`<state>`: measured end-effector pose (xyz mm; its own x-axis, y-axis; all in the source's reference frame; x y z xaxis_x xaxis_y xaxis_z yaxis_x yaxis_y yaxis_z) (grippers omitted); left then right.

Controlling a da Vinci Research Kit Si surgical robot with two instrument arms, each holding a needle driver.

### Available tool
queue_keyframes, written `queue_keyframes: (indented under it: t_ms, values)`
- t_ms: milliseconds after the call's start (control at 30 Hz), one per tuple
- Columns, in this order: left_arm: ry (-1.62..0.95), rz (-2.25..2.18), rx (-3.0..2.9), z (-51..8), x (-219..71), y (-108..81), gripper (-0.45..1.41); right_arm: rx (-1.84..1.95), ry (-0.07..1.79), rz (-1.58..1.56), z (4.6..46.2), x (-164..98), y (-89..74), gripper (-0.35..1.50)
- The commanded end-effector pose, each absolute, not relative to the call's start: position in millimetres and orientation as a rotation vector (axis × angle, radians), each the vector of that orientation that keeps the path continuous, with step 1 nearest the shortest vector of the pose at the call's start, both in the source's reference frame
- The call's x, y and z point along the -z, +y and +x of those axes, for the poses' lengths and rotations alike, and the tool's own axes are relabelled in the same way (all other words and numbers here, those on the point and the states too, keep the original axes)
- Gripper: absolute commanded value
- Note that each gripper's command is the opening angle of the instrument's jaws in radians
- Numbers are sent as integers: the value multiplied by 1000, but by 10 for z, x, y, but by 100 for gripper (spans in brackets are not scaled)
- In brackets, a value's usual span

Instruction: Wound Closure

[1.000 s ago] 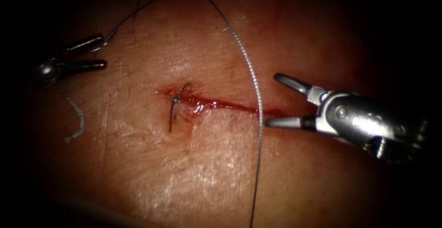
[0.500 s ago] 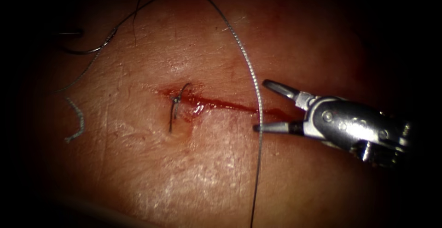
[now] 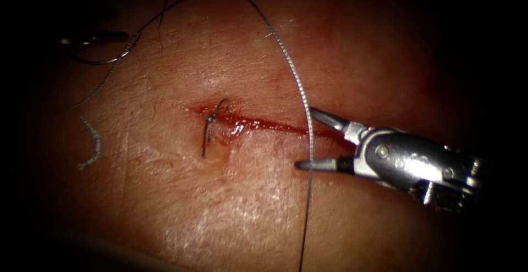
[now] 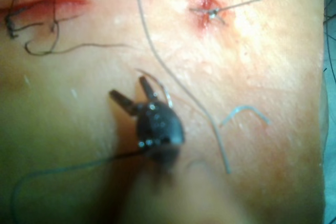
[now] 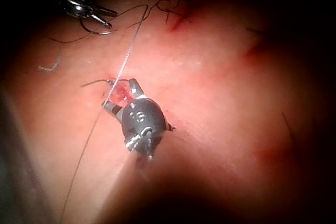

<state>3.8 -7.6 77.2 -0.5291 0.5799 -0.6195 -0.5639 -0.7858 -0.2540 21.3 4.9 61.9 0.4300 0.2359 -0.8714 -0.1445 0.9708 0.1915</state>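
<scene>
My right tool stands open at the right end of the cut, and the long thread runs between its two jaws without being gripped. The right wrist view shows these open jaws on either side of the thread. At the far upper left my left tool is open and holds nothing. The curved needle lies flat on the tissue just below it, not in the tissue. In the left wrist view the needle lies beside the open left jaws.
A tied stitch with short ends crosses the left end of the cut, and red fluid lies along the cut. A loose cut piece of thread rests on the tissue to the left. The long thread runs off the lower edge.
My right tool moved left and down, and its open jaws now straddle the thread. My left tool drew back up and left, uncovering the needle on the tissue.
</scene>
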Motion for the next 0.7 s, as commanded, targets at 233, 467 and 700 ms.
queue_keyframes:
  t_ms: [233, 467, 700]
  values:
    - [-81, -967, -2299, 28, -792, -107, 41, -228, 1106, 97, 224, -627, 43, 98]
    - [-76, -938, -2282, 27, -782, -111, 64, -221, 1100, 100, 227, -630, 40, 96]
    - [-86, -926, -2268, 28, -777, -111, 51, -219, 1095, 101, 230, -633, 38, 94]
